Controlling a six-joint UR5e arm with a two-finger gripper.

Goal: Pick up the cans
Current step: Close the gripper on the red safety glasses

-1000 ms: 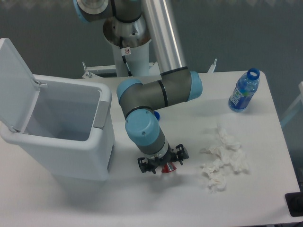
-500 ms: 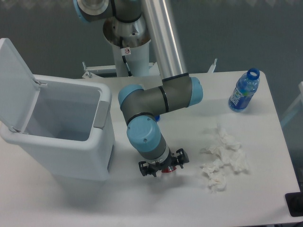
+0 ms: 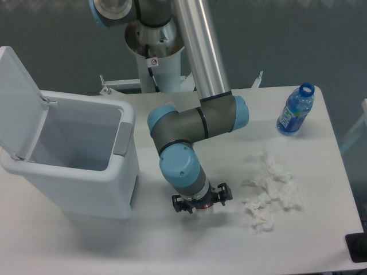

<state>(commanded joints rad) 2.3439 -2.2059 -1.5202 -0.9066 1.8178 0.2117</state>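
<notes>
My gripper (image 3: pixel 202 202) points straight down at the table, just right of the bin. Its black fingers show on both sides of the gripper body, and the jaws stand wide open. The red can is almost wholly hidden beneath the gripper; at most a faint sliver of red (image 3: pixel 203 205) shows under the black body. I cannot tell whether the fingers touch it.
A white bin (image 3: pixel 123 123) with its lid open stands at the left. A blue-labelled clear bottle (image 3: pixel 296 110) stands at the back right. Crumpled white tissues (image 3: pixel 269 192) lie right of the gripper. A black object (image 3: pixel 358 247) sits at the front right corner.
The gripper has moved slightly right and lower over the red can. The can showed clearly under it a second ago and is now nearly covered.
</notes>
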